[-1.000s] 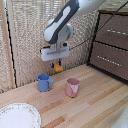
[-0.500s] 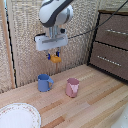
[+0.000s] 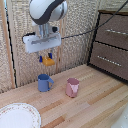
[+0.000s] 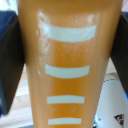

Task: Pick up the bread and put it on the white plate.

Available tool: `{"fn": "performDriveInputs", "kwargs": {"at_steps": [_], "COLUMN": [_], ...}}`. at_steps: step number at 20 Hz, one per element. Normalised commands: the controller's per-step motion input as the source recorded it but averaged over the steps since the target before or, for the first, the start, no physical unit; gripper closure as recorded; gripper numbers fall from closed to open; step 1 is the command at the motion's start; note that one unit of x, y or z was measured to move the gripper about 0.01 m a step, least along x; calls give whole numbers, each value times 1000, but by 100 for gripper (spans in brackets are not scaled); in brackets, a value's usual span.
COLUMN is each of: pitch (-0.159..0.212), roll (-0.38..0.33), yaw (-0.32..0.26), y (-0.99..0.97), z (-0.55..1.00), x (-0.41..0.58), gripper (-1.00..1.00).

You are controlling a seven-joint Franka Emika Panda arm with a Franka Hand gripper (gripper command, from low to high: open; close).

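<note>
My clamp (image 3: 47, 57), a white boxy head with short blue fingers, hangs high above the wooden worktable (image 3: 95, 102), over the blue mug (image 3: 44, 82). It is shut on the orange-tan toast (image 3: 48, 61), which hangs between the fingers. In the wrist view the toast (image 4: 70, 65) fills the picture, with pale stripes on it, and a dark finger (image 4: 9, 60) shows on each side. The white plate (image 3: 17, 116) with its dotted rim lies at the exterior view's lower left, well below and left of the clamp.
A pink cup (image 3: 73, 87) stands on the worktable right of the blue mug. A dark brown chest of drawers (image 3: 111, 45) stands at the exterior view's right. A woven wall panel is behind the arm.
The arm has risen and moved toward the exterior view's left with the toast held, from lower down, well above the tabletop, to high above the blue mug.
</note>
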Motion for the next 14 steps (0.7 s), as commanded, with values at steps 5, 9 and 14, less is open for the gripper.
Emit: {"fn": "performDriveInputs", "kwargs": {"at_steps": [5,9,14], "pitch": [-46,-74,-73], "roll": [0,0,0], "yaw": [0,0,0], "y": [941,971,948], "z": [-68,-315,-633], "x": [-401,-366,-363], "gripper": [100,100,100]}}
